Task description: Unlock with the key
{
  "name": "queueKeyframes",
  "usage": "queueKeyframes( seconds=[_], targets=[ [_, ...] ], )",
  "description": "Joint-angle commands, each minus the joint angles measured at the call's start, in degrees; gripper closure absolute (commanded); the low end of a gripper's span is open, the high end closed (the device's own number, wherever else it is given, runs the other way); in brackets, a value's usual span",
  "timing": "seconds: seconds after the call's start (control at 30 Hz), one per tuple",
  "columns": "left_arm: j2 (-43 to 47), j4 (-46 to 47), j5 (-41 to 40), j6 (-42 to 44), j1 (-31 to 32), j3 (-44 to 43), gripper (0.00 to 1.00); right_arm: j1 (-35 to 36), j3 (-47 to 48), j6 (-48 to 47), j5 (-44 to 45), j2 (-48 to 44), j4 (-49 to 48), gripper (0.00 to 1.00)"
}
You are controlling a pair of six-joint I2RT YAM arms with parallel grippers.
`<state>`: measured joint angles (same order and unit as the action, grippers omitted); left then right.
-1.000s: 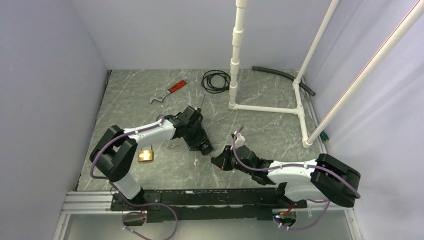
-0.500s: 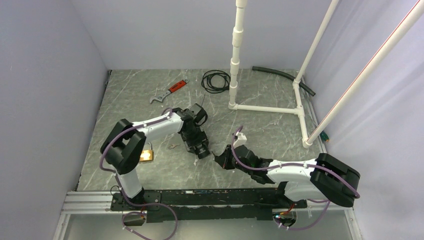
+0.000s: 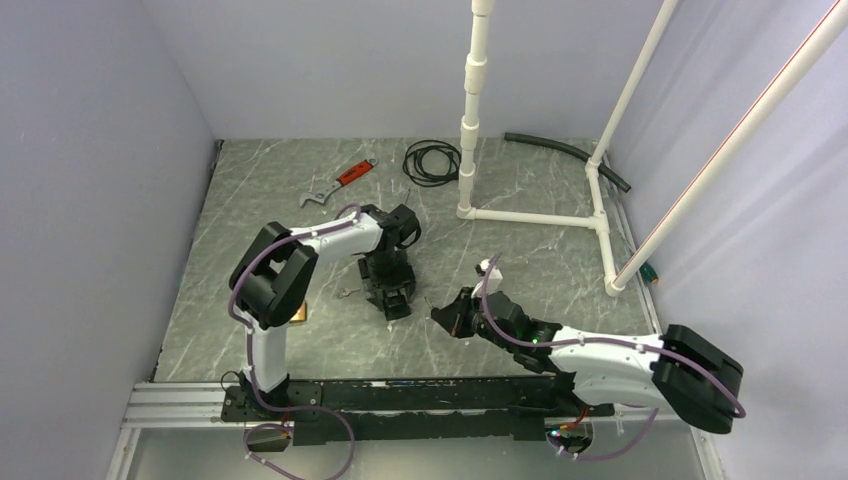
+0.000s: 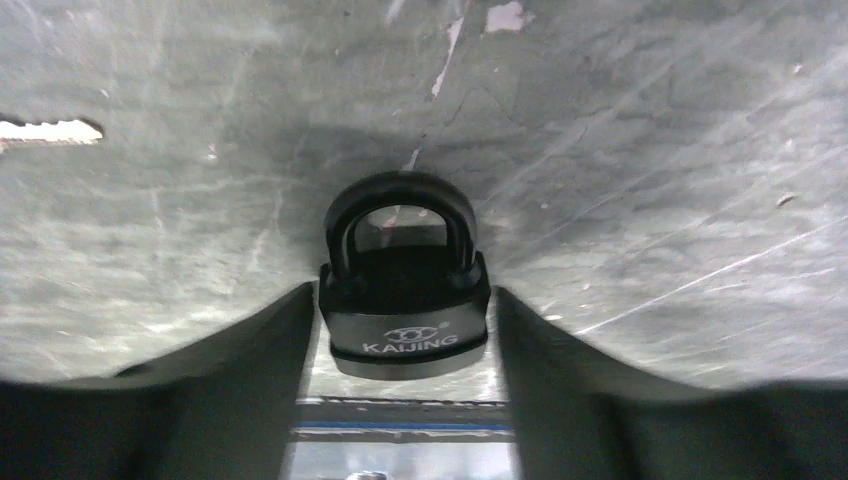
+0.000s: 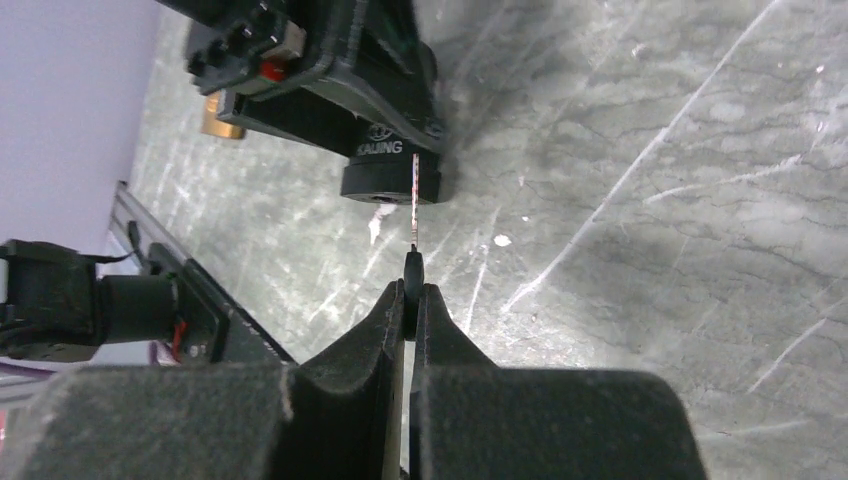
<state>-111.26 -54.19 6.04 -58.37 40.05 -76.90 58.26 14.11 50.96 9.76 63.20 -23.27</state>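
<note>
The left claw [image 4: 404, 292] is open around the black padlock [image 4: 405, 335], one finger on each side of the body, with the shackle closed and pointing away from the wrist. The face of the body carries a small emblem and, below it, the word KAIJING in pale letters; the same word shows again in the right wrist view, just above the lock's bottom end. The right claw [image 5: 411, 290] is pinched together on the dark head of the key [image 5: 411, 268], whose thin blade points straight out from the fingertips towards the lock's bottom end. In that view the blade's tip overlaps the lock's base, but whether it sits in the keyhole cannot be told. From above, the black padlock is about midway between the left and right edges of the worktop [image 3: 250, 200], nearer the near edge than the far one, and the right claw is just to its right. A spare key [image 4: 45, 130] lies flat on the worktop left of the padlock, and a brass padlock [image 5: 222, 118] lies further towards the left edge.
</note>
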Motion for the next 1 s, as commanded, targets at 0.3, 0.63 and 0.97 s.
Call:
queueKeyframes(
  seconds=[0.3,0.63,0.97],
  targets=[
    [13.99,1.23,-12.38,11.17,3.57,4.81,0.13,-0.07,-3.37,-0.86,2.70,-16.67,9.21,1.00],
    [23.01,17.38,-8.49,6.97,3.99,21.02,0.06,-0.07,-3.97,-0.60,2.90,-22.26,14.56,1.00],
    [16.27,10.71,-16.62,3.72,9.50,12.40,0.03,-0.02,-3.27,-1.13,2.78,-21.79,15.25,1.00]
  ],
)
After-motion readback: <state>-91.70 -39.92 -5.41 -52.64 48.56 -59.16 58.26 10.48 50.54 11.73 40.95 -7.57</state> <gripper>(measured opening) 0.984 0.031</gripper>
